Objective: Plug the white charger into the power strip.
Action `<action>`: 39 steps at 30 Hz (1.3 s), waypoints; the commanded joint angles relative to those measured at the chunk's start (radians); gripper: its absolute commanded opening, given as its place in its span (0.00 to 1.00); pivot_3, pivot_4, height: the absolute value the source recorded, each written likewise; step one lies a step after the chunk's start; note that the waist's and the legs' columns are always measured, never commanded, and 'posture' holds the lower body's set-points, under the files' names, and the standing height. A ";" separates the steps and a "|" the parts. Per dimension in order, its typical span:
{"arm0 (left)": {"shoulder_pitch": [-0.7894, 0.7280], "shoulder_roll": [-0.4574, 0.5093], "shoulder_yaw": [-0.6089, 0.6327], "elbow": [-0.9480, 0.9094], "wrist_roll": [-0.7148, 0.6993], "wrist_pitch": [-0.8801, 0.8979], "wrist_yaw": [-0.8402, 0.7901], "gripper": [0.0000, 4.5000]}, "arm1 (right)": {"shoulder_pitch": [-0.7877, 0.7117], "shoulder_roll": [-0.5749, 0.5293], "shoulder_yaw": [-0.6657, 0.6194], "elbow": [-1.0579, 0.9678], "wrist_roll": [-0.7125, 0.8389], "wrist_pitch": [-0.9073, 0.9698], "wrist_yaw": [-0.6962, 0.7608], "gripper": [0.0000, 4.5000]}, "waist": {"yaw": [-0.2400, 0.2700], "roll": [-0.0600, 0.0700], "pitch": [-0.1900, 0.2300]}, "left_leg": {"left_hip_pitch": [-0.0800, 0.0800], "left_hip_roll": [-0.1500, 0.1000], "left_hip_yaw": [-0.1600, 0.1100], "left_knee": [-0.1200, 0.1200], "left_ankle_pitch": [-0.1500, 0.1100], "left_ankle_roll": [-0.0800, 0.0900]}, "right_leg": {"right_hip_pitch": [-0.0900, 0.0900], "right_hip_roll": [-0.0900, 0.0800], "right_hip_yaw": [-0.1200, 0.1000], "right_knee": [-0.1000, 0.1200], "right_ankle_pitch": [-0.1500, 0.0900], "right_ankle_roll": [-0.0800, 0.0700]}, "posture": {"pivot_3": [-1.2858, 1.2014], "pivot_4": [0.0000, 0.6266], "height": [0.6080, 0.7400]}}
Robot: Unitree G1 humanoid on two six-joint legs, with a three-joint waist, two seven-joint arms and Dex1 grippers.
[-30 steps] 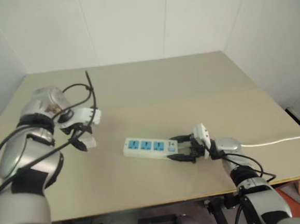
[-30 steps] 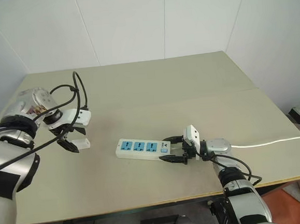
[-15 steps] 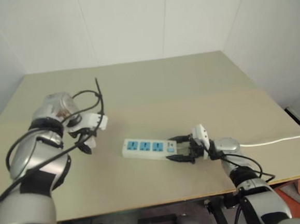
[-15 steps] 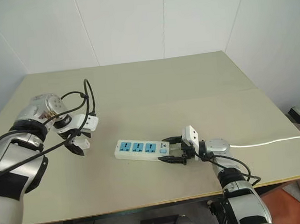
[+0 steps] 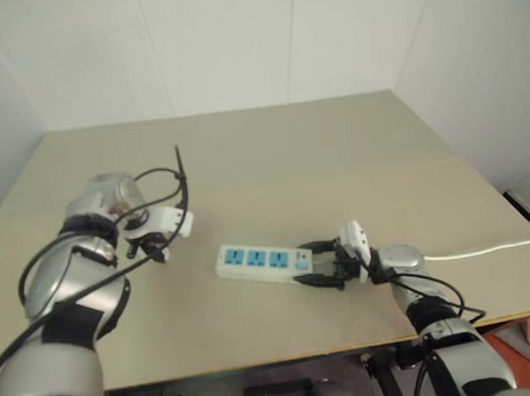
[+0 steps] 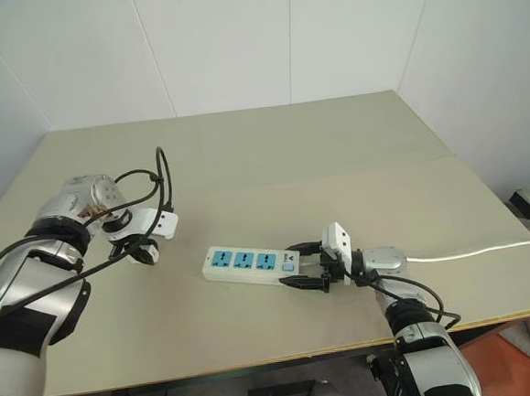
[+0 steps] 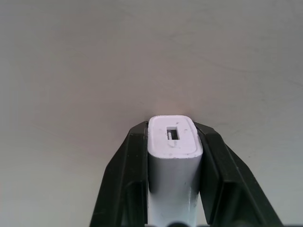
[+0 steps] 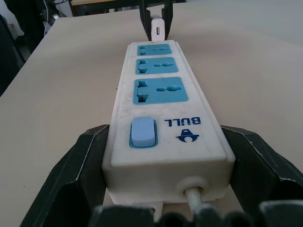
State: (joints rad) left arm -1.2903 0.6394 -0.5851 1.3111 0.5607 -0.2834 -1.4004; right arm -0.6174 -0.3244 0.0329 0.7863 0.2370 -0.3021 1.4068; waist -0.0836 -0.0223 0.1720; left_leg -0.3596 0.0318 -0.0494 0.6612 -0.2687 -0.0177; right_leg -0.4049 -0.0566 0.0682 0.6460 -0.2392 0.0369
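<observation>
Tool on the left arm (image 7: pixel 173 189) is clenched on the white charger (image 7: pixel 173 156), down at the tabletop (image 5: pixel 271 152) in the left-centre of the head view, so it can be lifted and carried over. Right tool (image 8: pixel 165 175) has its 2 fingers flat against the sides of the power strip (image 8: pixel 163 118) at the cord end, probably to steady it. Strip lies mid-frame, its 3 blue sockets up, well apart from the charger.

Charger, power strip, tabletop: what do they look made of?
White charger: smooth matte plastic, probably; rounded moulded edges. Power strip: white plastic shell, slightly scuffed, blue plastic socket faces and button. Table: matte beige, likely laminate board; a seam line crosses it.
</observation>
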 commanded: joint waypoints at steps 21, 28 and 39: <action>0.214 0.247 0.504 -0.703 -1.076 0.677 -0.213 0.23 | 0.082 0.008 0.043 -0.160 0.029 0.042 0.043 0.75 | -0.015 0.000 0.000 | 0.000 0.001 -0.001 0.000 0.000 0.000 | -0.001 0.000 0.000 0.002 0.000 0.001 | 0.52 0.24 1.00; 0.479 0.169 0.722 -1.092 -1.271 0.897 -0.010 0.23 | 0.077 0.022 0.059 -0.127 0.010 0.000 0.030 0.75 | -0.004 0.000 0.000 | 0.003 0.001 -0.002 0.001 0.000 0.000 | 0.003 0.000 0.000 0.001 0.000 0.001 | 0.52 0.24 1.00; 0.658 0.027 0.682 -1.284 -1.306 0.958 0.080 0.23 | 0.059 0.054 0.079 -0.088 -0.012 -0.040 0.025 0.75 | -0.010 0.000 0.000 | 0.006 0.001 -0.001 0.001 0.000 0.000 | 0.003 0.000 0.000 -0.001 0.000 0.000 | 0.52 0.24 1.00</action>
State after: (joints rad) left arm -0.6378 0.6686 0.1007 0.0538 -0.7473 0.6957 -1.3139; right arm -0.5492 -0.2842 0.0914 0.6889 0.2363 -0.3259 1.4298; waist -0.0934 -0.0225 0.1716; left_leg -0.3538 0.0332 -0.0505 0.6620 -0.2686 -0.0180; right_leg -0.4021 -0.0562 0.0683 0.6454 -0.2395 0.0371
